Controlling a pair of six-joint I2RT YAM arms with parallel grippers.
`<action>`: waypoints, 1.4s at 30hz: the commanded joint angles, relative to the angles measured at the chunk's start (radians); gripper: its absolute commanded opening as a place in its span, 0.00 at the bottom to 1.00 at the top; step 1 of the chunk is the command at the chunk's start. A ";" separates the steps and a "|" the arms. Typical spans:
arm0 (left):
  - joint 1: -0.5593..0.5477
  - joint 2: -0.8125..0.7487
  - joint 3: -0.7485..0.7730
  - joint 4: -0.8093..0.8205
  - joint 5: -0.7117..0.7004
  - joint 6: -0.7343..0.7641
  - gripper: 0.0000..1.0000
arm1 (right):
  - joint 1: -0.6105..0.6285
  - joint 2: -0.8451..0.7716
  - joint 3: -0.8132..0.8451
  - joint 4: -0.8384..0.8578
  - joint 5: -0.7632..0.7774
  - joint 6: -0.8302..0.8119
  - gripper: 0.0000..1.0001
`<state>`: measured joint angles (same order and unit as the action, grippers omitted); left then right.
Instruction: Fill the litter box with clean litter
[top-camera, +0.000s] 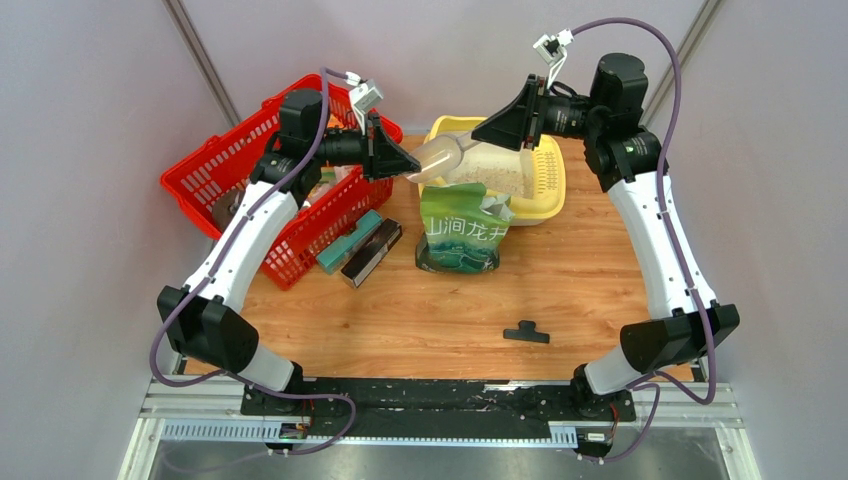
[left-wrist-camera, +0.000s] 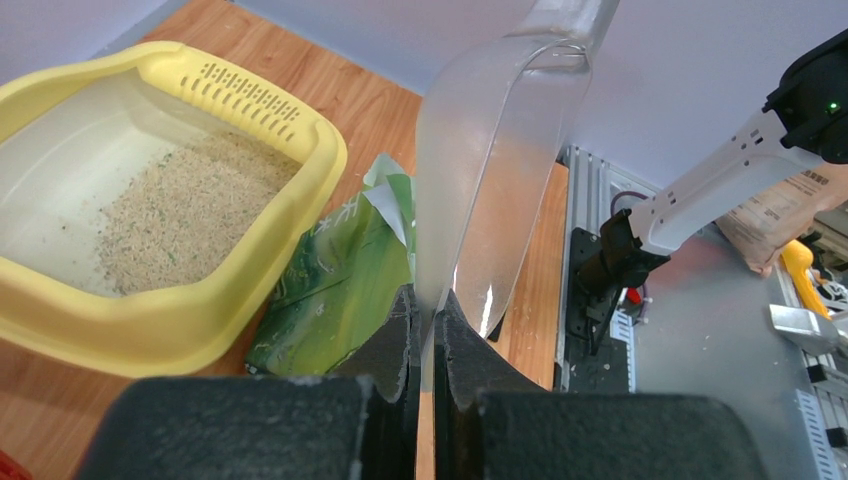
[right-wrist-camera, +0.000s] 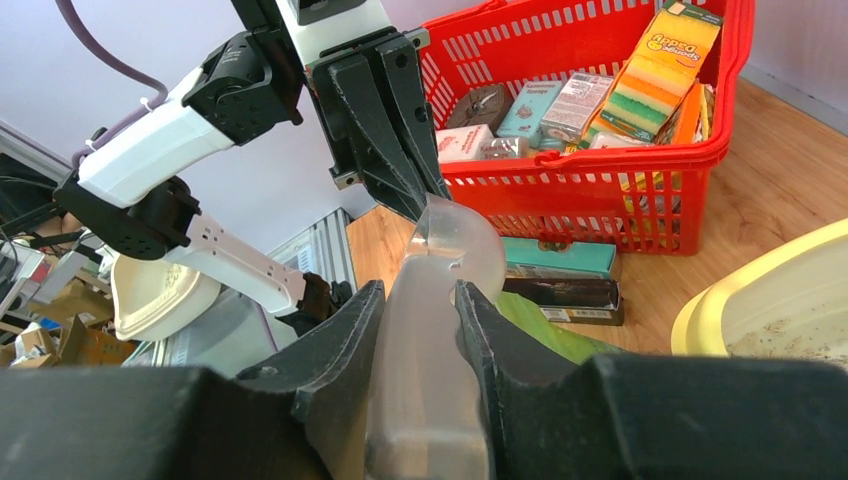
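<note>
While my left end effector (left-wrist-camera: 425, 310) clamps the clear scoop (left-wrist-camera: 495, 170), the right end effector (right-wrist-camera: 420, 290) has its jaws flanking the handle; whether it grips yet, I can't tell. Releasing early could drop the scoop onto the green bag (left-wrist-camera: 340, 290), beside the far litter box (left-wrist-camera: 320, 150), whose basin is part-covered with litter (left-wrist-camera: 190, 210).

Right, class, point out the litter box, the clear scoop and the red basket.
litter box (left-wrist-camera: 170, 325), left wrist view, near yellow wall.
clear scoop (left-wrist-camera: 490, 170), left wrist view, its bowl.
red basket (right-wrist-camera: 600, 162), right wrist view, front rim.
</note>
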<state>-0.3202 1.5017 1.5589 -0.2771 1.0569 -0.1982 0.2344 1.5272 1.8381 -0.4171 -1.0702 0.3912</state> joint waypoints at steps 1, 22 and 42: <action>-0.002 0.000 0.046 -0.005 -0.006 0.028 0.00 | 0.006 -0.016 0.003 -0.023 0.004 -0.038 0.33; -0.029 0.021 0.162 -0.314 -0.100 0.505 0.63 | -0.176 -0.076 0.046 -0.297 0.324 -0.271 0.00; -0.244 0.166 0.240 -0.499 -0.344 0.911 0.54 | -0.178 -0.102 0.185 -0.749 0.481 -0.519 0.00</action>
<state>-0.5526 1.6588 1.7443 -0.7609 0.7319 0.6609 0.0555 1.4014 1.9961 -1.0515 -0.5468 -0.0788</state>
